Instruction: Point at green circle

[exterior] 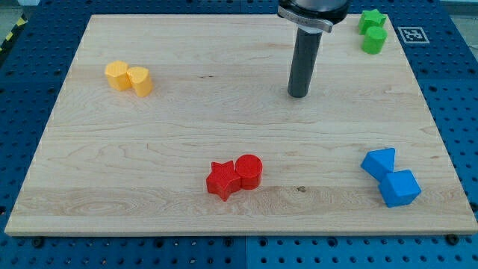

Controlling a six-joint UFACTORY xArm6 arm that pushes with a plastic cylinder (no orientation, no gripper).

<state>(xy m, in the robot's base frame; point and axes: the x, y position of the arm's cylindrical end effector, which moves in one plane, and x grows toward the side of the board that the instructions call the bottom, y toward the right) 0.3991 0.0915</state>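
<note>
The wooden board carried four pairs of blocks, and my tip, a bare rod with no jaws to open or close, rested on it toward the view's top. From that tip, the green circle sat well apart toward the view's upper right, touching the green star. The blue blocks lay toward the lower right, the red star and red circle below, and the yellow blocks far to the left.

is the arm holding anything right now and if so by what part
Nothing is held. My tip rests on bare board, touching no block; the green circle lies off toward the view's upper right, beside the green star.
</note>
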